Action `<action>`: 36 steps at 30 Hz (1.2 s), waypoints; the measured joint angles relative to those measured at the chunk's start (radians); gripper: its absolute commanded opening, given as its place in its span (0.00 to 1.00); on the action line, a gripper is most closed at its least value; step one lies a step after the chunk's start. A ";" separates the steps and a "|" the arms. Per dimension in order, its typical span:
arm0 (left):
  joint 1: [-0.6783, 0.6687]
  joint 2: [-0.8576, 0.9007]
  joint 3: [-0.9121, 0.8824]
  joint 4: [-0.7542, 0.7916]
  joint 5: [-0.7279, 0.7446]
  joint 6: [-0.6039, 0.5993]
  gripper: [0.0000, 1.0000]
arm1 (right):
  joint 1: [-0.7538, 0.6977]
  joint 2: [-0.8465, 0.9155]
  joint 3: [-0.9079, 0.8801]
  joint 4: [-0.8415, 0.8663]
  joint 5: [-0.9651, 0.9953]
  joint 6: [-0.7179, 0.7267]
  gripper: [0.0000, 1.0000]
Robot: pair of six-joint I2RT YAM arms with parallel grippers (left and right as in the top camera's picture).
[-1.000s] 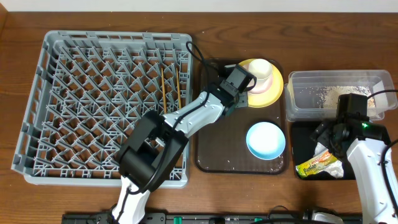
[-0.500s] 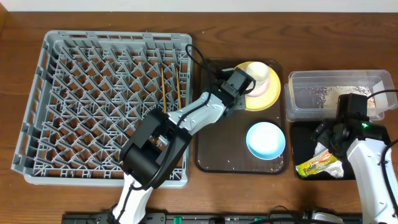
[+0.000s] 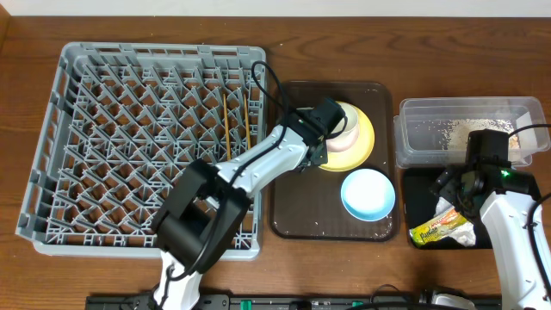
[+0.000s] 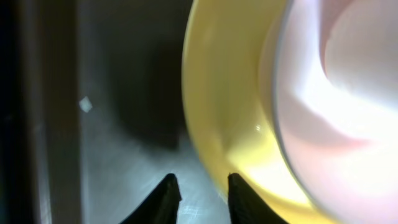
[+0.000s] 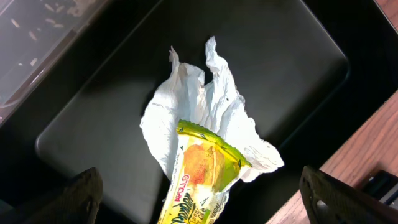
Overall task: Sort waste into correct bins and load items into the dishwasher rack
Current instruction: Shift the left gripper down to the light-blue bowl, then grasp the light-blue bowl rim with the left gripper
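My left gripper (image 3: 324, 143) is closed on the left rim of the yellow plate (image 3: 362, 148), which sits on the dark brown tray (image 3: 301, 207). A white bowl (image 3: 346, 129) with what looks like the small white cup in it rests on the plate. In the left wrist view the fingers (image 4: 202, 186) sit at the plate's rim (image 4: 217, 112), beside the bowl (image 4: 336, 106). The light blue bowl (image 3: 368, 192) stands on the tray. Two chopsticks (image 3: 227, 120) lie in the grey rack (image 3: 50, 146). My right gripper (image 5: 208, 199) is open above the napkin (image 5: 205, 106) and wrapper (image 5: 199, 177) in the black tub (image 5: 93, 124).
The clear tub (image 3: 465, 104) at the back right holds rice scraps (image 3: 452, 131). The black tub (image 3: 420, 194) lies in front of it, with the napkin (image 3: 448, 209) and wrapper (image 3: 437, 230) inside. A few crumbs lie on the tray. The wooden table edge shows along the back.
My left gripper has drawn the yellow plate with the bowl on it towards the front left across the tray. The right arm has not moved.
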 measured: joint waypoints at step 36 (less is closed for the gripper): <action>-0.403 -0.111 -0.008 -0.095 -0.043 0.108 0.29 | 0.000 0.000 0.000 0.000 0.000 0.000 0.99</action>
